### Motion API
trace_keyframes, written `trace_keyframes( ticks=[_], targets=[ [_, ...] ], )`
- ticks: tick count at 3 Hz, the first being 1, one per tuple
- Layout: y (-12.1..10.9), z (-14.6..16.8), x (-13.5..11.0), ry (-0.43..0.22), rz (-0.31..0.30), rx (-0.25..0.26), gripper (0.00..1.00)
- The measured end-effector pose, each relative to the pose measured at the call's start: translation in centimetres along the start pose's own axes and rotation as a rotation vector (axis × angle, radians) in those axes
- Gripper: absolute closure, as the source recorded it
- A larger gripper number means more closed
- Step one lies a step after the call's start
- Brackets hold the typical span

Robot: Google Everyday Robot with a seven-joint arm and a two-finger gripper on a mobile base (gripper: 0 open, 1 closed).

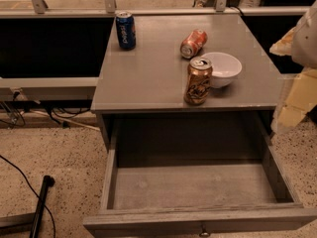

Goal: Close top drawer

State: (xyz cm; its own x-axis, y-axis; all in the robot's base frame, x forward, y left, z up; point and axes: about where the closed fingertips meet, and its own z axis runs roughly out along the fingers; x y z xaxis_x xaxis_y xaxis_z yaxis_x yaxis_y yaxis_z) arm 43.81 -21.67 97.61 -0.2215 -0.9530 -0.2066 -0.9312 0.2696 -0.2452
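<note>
Top drawer open, push not yet begun: your robot's pale pincer point(292, 108) hangs at the right edge of the view, beside the right-hand corner of the grey cabinet top point(148, 78) and well above the drawer's right side wall, touching nothing that can be made out. It is released. The top drawer point(188, 187) lies below and to the left of the pincer as the camera sees it, pulled far out toward the viewer, its bare grey box holding nothing, its flat front point(148, 222) running along the bottom of the view with the small round knob point(203, 230) at its middle, well down and left of the pincer. On the cabinet top, all left of the pincer, stand a bronze can point(198, 81) touching or just beside a white bowl point(223, 68), an orange can point(193, 43) lying on its side farther back, and a blue can point(125, 29) upright near the far left corner. By this showing you are at the approach step, with the closing stroke ahead of you. The next move, as it reads from here, calls for you to bring the pincer down and forward, clear of the right side wall, set it against the outer face of the flat front near the knob, and press squarely toward the cabinet so the box runs in straight and does not skew on its slides.
</note>
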Motion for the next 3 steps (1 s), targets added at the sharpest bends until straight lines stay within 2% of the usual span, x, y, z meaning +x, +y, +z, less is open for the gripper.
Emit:
trace_keyframes(
  ticks=[1,2,3],
  targets=[
    [0.0,0.0,0.0,0.0,0.0,0.0,0.0],
    [0.7,1.2,0.8,-0.034,0.004,0.011,0.0],
    [4.3,4.1,2.9,-0.119,0.015,0.033,0.18]
  ],
)
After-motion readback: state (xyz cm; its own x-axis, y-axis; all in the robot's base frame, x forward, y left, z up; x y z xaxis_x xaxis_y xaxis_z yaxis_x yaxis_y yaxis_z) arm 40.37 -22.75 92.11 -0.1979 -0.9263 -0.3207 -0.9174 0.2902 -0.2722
